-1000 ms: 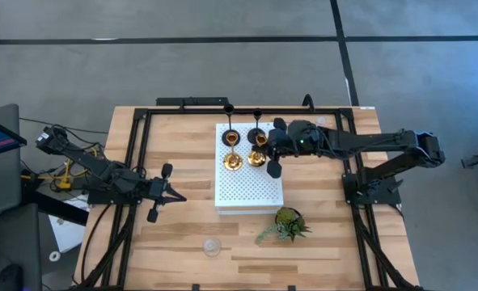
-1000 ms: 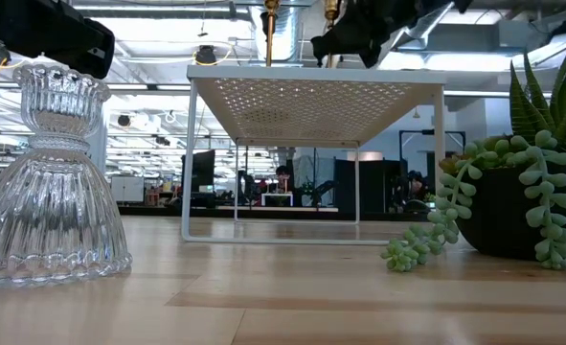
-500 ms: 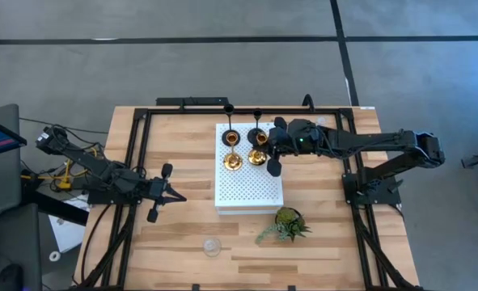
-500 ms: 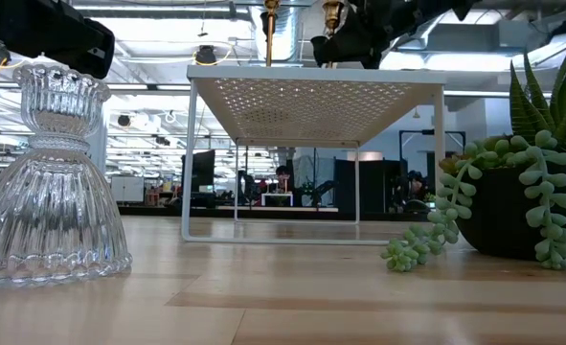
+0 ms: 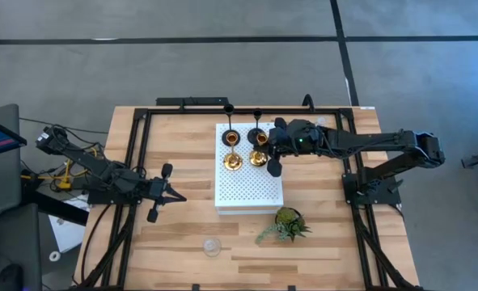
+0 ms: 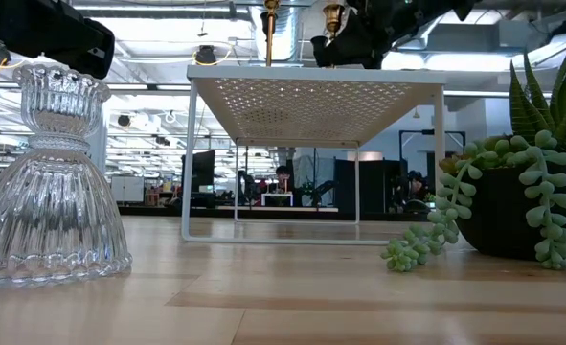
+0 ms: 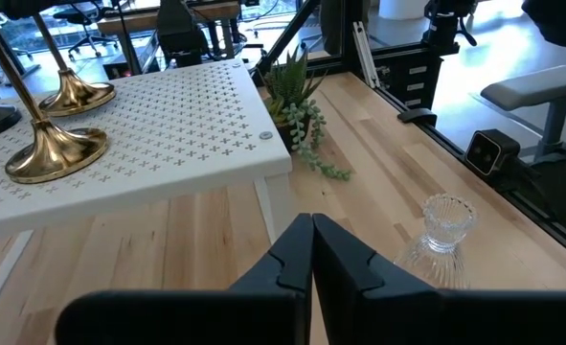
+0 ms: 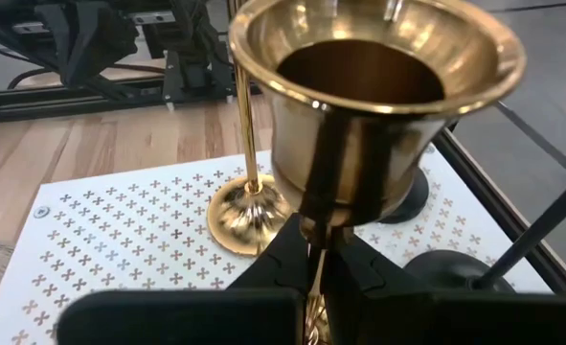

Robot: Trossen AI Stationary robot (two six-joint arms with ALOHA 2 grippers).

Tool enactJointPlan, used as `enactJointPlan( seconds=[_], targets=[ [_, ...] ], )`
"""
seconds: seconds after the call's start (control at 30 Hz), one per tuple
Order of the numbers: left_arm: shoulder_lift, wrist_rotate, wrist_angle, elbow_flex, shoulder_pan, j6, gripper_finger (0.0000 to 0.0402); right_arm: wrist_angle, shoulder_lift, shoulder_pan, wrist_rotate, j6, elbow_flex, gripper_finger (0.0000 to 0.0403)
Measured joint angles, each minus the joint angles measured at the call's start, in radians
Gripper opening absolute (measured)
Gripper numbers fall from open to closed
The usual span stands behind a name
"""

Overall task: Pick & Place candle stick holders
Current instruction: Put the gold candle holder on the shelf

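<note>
Two shiny gold holders point(image 5: 233, 161) point(image 5: 259, 157) and two black holders point(image 5: 229, 137) point(image 5: 255, 134) stand on the white perforated board point(image 5: 251, 190). My right gripper point(image 5: 261, 148) is shut on the right-hand gold holder point(image 8: 373, 105). One clear glass holder point(image 5: 213, 246) stands on its wide base on the table near the front edge; it also shows in the low view point(image 6: 48, 182). My left gripper point(image 5: 180, 197) is shut and empty, over the table left of the board. A second glass holder is at the table's back right, just behind my right arm. My right gripper pinches the gold holder's thin stem point(image 8: 313, 251) just under its cup point(image 8: 373, 105), between its two fingers. The fingers come level from the table's right side and lie across the stem. The holder stands upright; whether its base point(image 5: 259, 158) rests on the board, I cannot tell.
A small green plant point(image 5: 285, 225) in a dark pot stands in front of the board's right corner. The board stands on thin legs point(image 6: 189, 163) above the table. A black frame point(image 5: 141, 162) runs around the tabletop. Bare wood lies at the front left.
My right gripper has gone a little down toward the board with the gold holder, which stays upright.
</note>
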Motion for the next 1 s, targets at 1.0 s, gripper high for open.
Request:
enactJointPlan(
  seconds=[1.0],
  targets=[
    [0.0, 0.0, 0.0, 0.0, 0.0, 0.0, 0.0008, -0.01, 0.0, 0.0, -0.003, 0.039, 0.001, 0.0051]
  ],
)
